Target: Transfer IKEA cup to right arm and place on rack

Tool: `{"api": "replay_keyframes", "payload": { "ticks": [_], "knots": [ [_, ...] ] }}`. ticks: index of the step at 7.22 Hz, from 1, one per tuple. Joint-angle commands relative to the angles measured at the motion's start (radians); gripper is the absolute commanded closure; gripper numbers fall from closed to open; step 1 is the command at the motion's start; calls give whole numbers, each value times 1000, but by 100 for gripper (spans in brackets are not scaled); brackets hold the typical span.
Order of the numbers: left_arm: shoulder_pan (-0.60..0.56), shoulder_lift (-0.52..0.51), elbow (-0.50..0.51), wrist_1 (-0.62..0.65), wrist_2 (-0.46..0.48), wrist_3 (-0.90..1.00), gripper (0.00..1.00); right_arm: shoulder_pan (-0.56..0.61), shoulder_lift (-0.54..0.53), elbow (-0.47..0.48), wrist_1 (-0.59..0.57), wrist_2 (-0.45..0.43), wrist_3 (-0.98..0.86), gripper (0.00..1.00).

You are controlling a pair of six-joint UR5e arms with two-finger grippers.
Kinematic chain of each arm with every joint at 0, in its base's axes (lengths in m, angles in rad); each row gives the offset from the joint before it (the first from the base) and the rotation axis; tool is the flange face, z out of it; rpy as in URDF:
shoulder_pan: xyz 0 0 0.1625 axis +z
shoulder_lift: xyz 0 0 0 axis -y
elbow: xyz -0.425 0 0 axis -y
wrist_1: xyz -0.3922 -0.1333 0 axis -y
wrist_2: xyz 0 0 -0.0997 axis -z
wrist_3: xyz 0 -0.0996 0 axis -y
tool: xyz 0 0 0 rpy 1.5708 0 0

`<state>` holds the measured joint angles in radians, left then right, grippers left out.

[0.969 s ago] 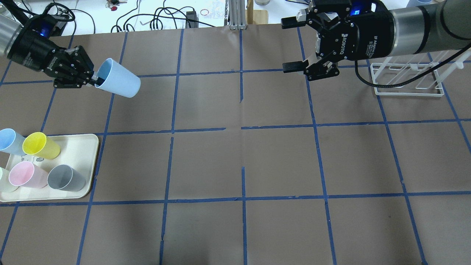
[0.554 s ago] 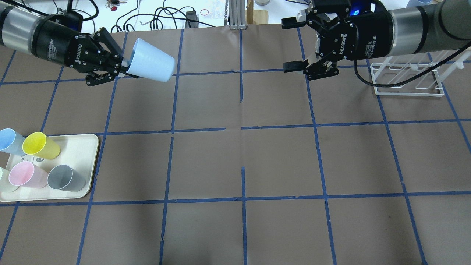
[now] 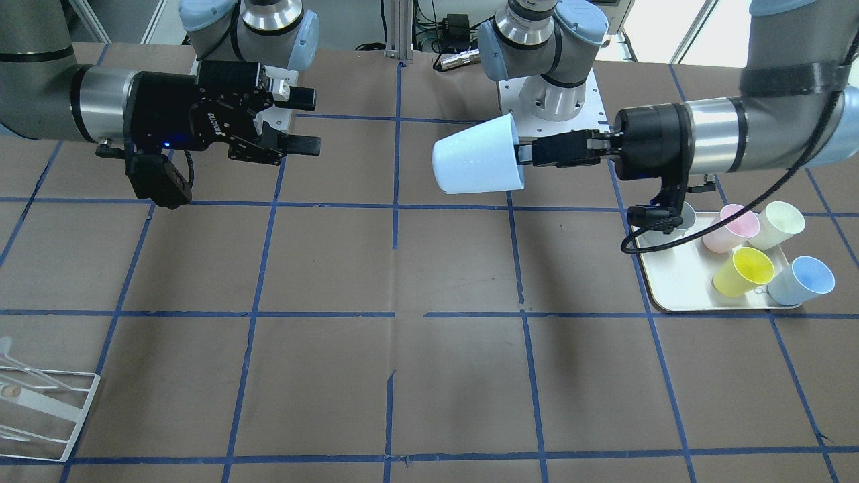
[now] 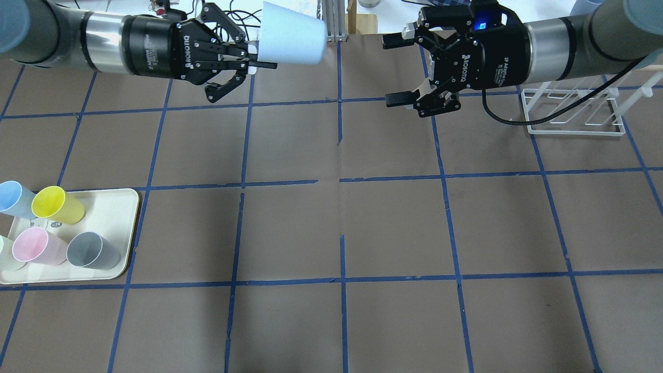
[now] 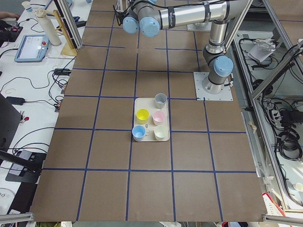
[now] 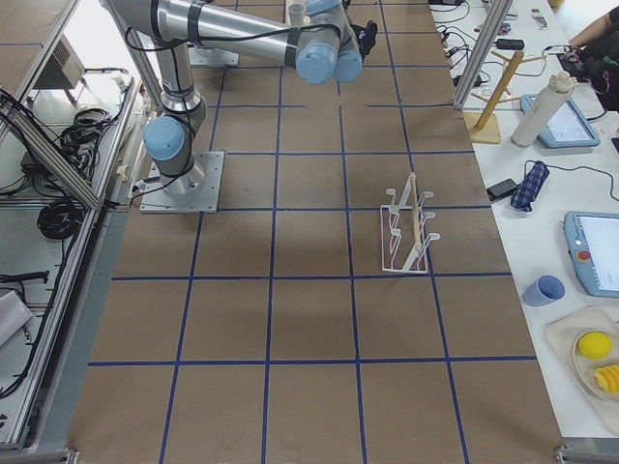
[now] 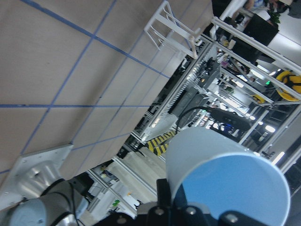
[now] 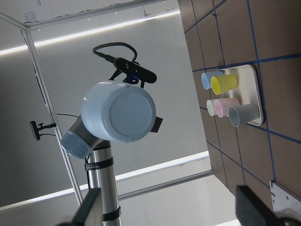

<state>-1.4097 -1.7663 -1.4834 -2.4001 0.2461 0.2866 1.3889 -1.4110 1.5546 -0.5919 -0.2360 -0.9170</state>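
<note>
Tray: nearest, in the lower left of the overhead view, the cream tray [image 4: 124, 228] is carrying a yellow cup [image 4: 57, 204], a grey cup [image 4: 93, 251], a pink cup [image 4: 39, 246] and a second blue cup [image 4: 13, 199], none of them being touched.
Rack: the white wire rack [image 4: 570, 134] is standing at the upper right, just below the right arm [image 4: 570, 36] in the frame.
Right gripper [image 4: 387, 70]: waiting right of top centre, holding nothing, fingers spread wide toward the cup.
Left gripper [image 4: 261, 56]: clenching the rim of the IKEA cup [image 4: 290, 33], one finger reaching inside the mouth.
Cup's place: hanging in the air at top centre, a clear gap separating it from the right gripper.
Step in hand: the hand-over, I'd say; the right side is not yet grasping.
Doing it well: bringing the base squarely between the spread fingers, closing on the wider body, the left letting go only afterwards.
Pointing: lying sideways, long axis running left-right across the frame, closed base facing the right gripper.
</note>
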Motion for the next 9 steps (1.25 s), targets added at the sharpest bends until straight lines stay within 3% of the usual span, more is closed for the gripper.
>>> {"api": "replay_keyframes", "payload": {
  "ticks": [1,3,9],
  "knots": [
    [-48,-9,-43,-2,-85,9,100,42,20,-2,-6,49,-2,0],
    [-31,-10,-99,6,-87,55,100,58,20,-13,-31,96,0,0],
    [-52,10,-106,-97,-90,55,100,65,47,-11,-65,136,1,0]
  ]
}}
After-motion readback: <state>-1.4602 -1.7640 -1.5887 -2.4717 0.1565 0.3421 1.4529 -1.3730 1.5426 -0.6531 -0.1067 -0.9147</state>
